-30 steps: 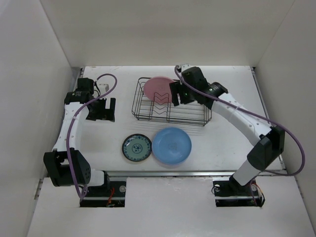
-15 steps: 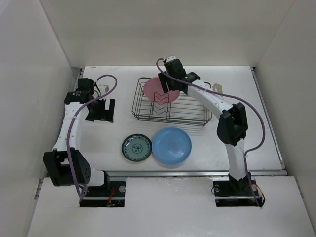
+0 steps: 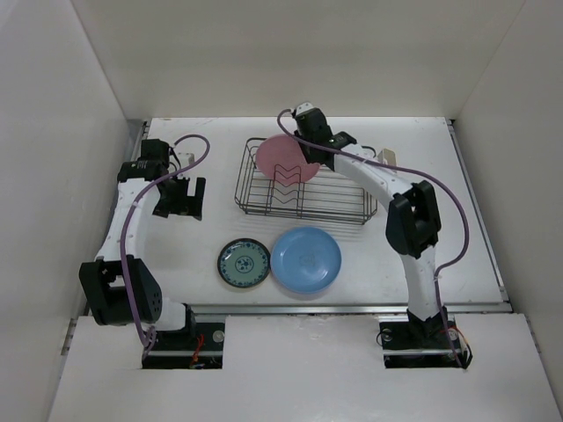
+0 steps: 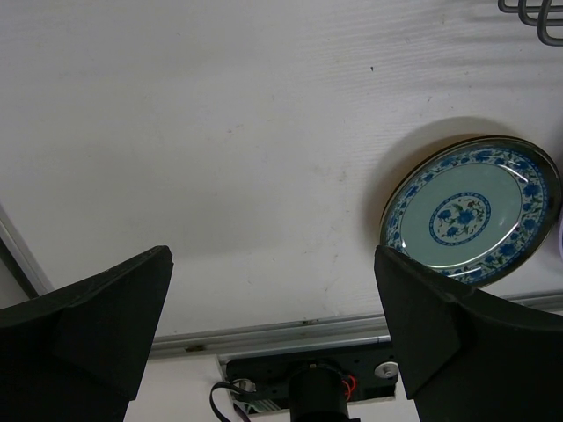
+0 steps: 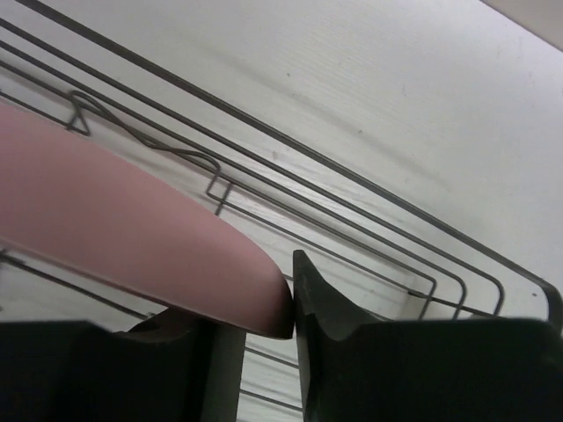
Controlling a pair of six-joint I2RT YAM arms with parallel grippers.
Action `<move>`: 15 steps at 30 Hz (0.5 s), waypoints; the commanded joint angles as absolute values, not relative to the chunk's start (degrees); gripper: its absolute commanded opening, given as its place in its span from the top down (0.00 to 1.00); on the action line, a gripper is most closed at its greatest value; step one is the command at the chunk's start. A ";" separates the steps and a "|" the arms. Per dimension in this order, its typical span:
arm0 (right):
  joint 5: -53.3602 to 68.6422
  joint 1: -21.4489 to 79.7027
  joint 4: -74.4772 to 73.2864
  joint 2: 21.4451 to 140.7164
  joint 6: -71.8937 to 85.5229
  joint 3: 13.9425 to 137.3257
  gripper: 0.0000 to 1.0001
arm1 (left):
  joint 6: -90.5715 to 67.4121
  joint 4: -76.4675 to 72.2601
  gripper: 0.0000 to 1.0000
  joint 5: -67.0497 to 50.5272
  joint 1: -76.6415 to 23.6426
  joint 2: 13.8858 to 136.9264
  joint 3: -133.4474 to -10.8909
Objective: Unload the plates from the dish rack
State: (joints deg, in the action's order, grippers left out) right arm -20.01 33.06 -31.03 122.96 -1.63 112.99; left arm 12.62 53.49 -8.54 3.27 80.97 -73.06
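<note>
pink plate (image 3: 280, 156), light blue plate (image 3: 305, 258), teal plate (image 3: 244, 263) with blue floral border, dark dish rack (image 3: 339, 200)

The right arm (image 3: 378, 180) pulls in from its long reach on the right and folds up tall, and the right gripper (image 3: 303, 148) slides off the middle of the dish rack (image 3: 339, 200) to the far edge of the pink plate (image 3: 278, 158) — its fingers now on both sides of the rim — while the left arm (image 3: 123, 229) shifts just a tiny bit.

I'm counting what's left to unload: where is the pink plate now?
Top view: the pink plate sits in the dish rack, at its left end, rim between the right gripper's fingers.
</note>
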 commanded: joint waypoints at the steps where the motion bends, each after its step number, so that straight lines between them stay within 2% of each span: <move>1: -21.97 32.96 -27.08 119.98 -4.21 110.31 0.72 | 13.36 54.67 0.01 -8.35 3.43 80.86 -74.09; 6: -23.28 32.96 -25.75 117.87 -5.45 107.85 0.87 | 13.36 54.67 0.01 -8.88 3.43 81.39 -74.09; 7: -23.81 32.96 -25.75 117.34 -5.45 107.84 0.95 | 13.36 54.67 0.01 -8.88 3.43 81.39 -74.09; 9: -24.70 32.96 -25.75 116.72 -5.98 107.84 1.00 | 13.36 54.67 0.01 -8.88 3.43 81.39 -74.09; 15: -27.24 32.96 -23.21 113.04 -6.50 106.71 1.00 | 13.36 55.20 0.01 -8.88 3.43 81.39 -74.09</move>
State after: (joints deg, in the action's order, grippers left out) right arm -22.83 33.06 -28.23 119.52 -7.31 106.69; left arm 12.62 53.65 -8.56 3.27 81.71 -73.06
